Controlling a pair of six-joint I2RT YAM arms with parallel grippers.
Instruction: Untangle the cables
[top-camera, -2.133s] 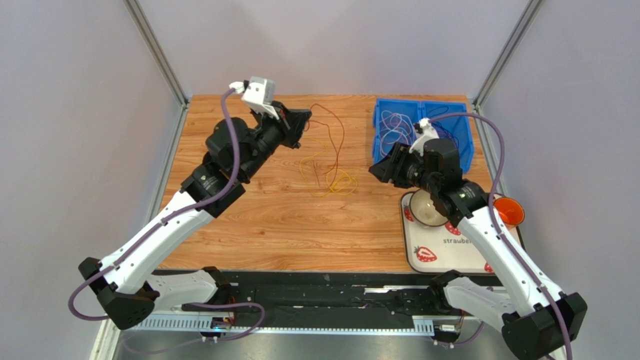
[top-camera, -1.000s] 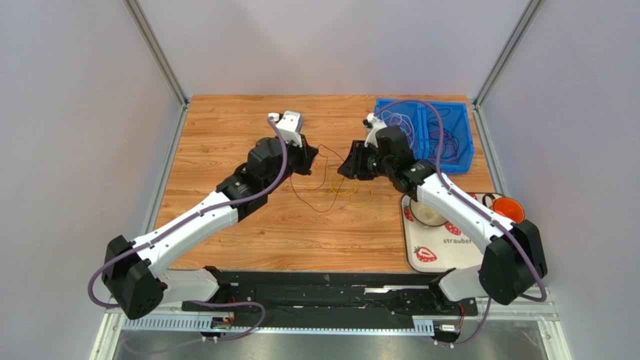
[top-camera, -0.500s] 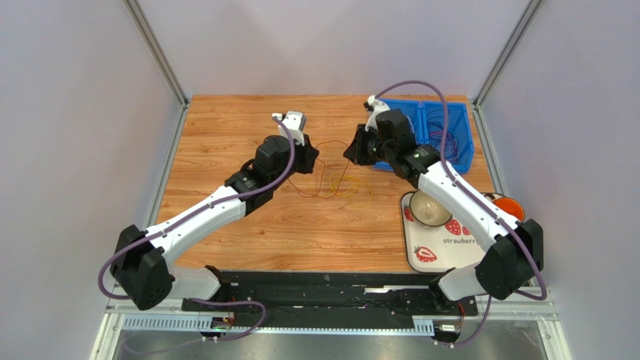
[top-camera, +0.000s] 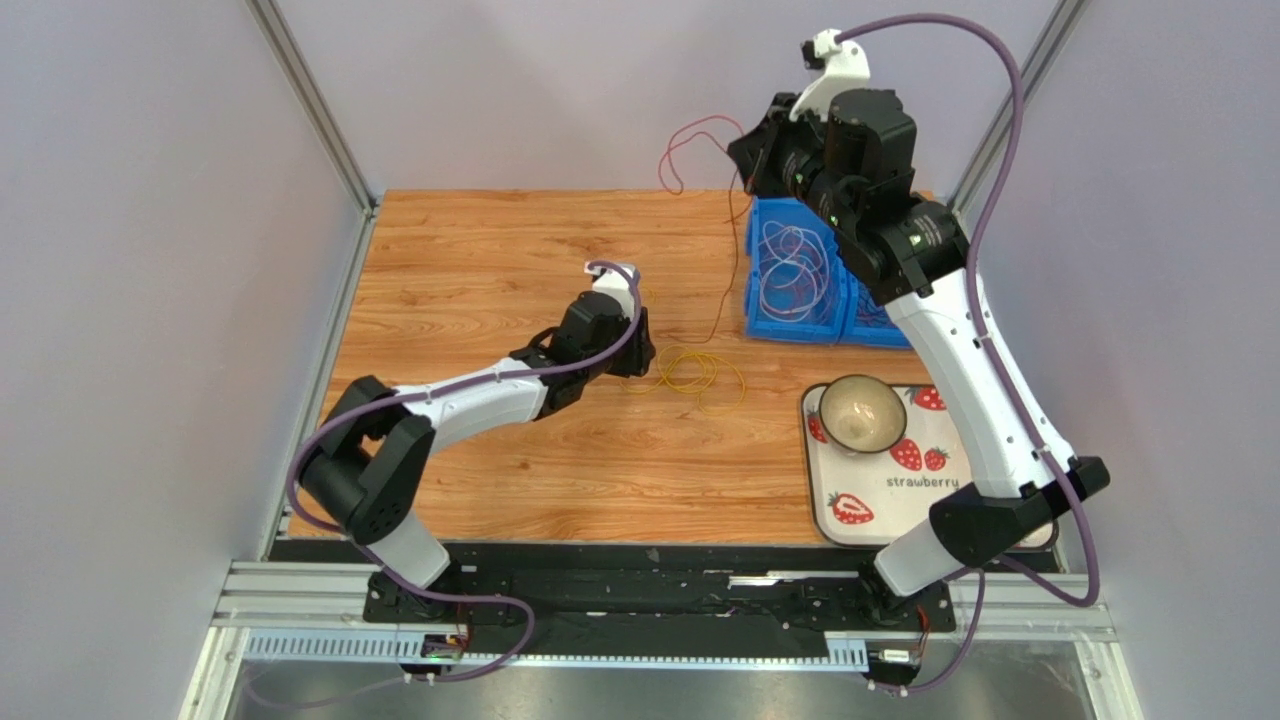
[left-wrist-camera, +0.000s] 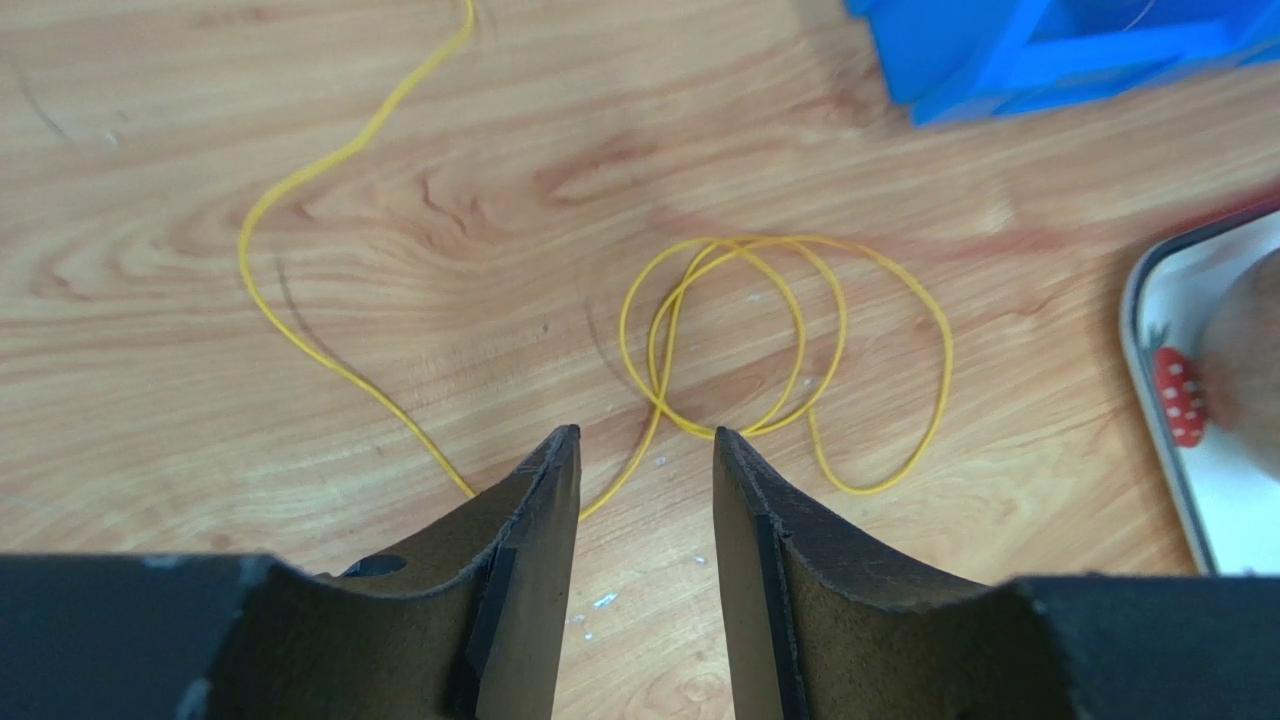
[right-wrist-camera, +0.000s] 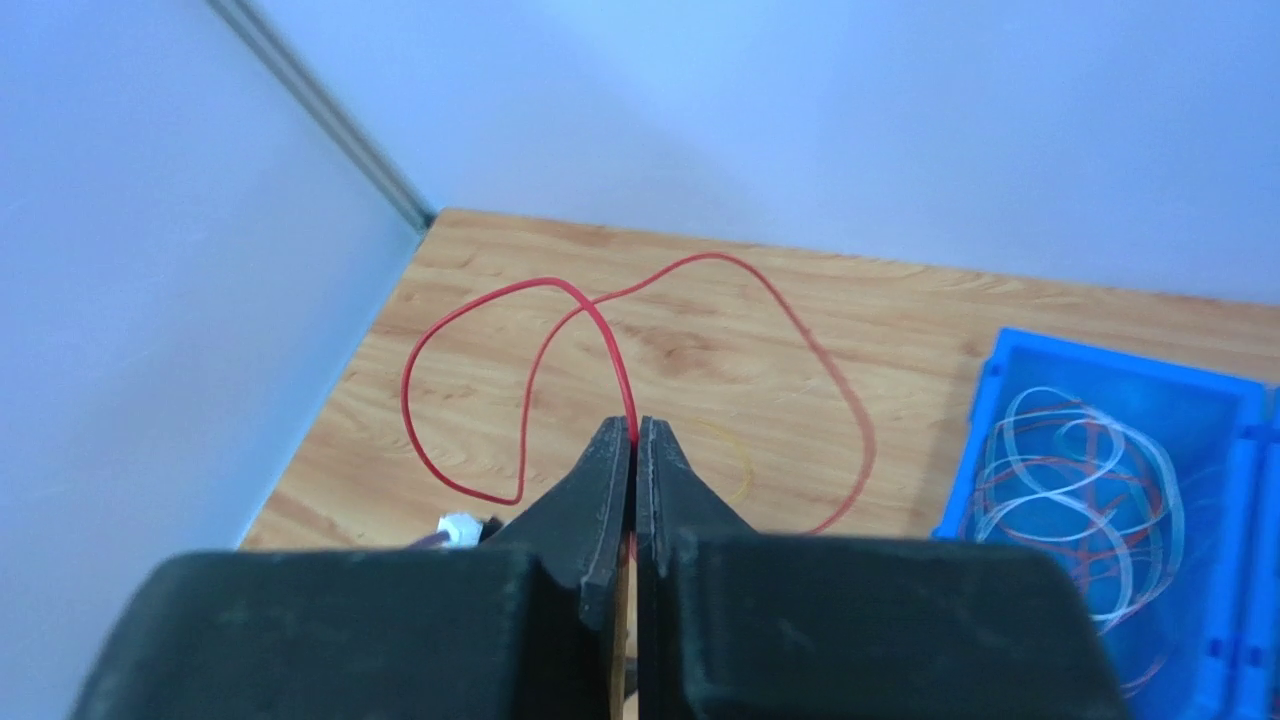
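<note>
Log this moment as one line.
right fingers: shut on red wire, held high | left fingers: open over yellow wire

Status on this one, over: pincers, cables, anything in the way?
Right pincer shut on red cable, held high. Left pincer open, low over yellow cable on the table. Blue bin beside hanging red strand.

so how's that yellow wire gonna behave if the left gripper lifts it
Probably floppy: the yellow wire lies in loose curls on the table, and the red wire pinched in the right gripper droops in loops. Likely light. Being so thin, it may slip out of the open left gripper.
</note>
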